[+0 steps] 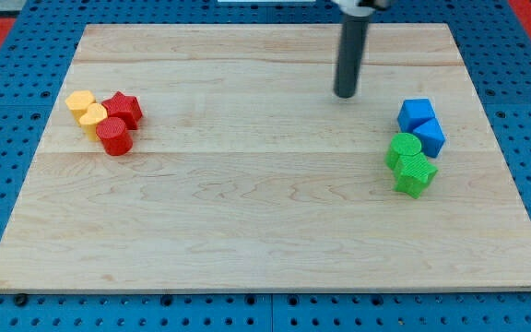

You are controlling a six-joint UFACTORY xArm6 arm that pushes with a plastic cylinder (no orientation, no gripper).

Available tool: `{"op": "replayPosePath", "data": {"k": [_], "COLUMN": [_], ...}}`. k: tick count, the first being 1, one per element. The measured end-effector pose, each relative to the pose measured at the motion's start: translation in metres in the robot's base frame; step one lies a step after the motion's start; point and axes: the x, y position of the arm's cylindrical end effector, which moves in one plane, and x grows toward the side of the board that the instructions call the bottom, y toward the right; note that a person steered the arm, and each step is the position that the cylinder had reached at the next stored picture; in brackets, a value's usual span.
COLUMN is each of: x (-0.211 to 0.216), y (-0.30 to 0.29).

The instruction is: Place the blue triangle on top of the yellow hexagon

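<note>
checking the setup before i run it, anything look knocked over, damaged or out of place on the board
Nothing stands out. Two yellow blocks and two red blocks cluster at the view's left; two blue blocks and two green blocks at the right. My tip stands clear of all.

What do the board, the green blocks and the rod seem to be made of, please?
The board looks like pale wood with a matt finish: grain lines and plank seams show. The green blocks look like matt plastic, possibly printed, with faintly ribbed sides. The rod ending in my tip looks dark and smooth; whether metal or plastic is unclear.
</note>
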Motion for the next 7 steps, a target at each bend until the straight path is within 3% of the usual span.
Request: {"op": "replayPosePath", "data": {"k": [2,3,5,7], "x": [0.020,0.060,0.093,0.093], "y": [0.099,0.115,0.095,0.003]}}
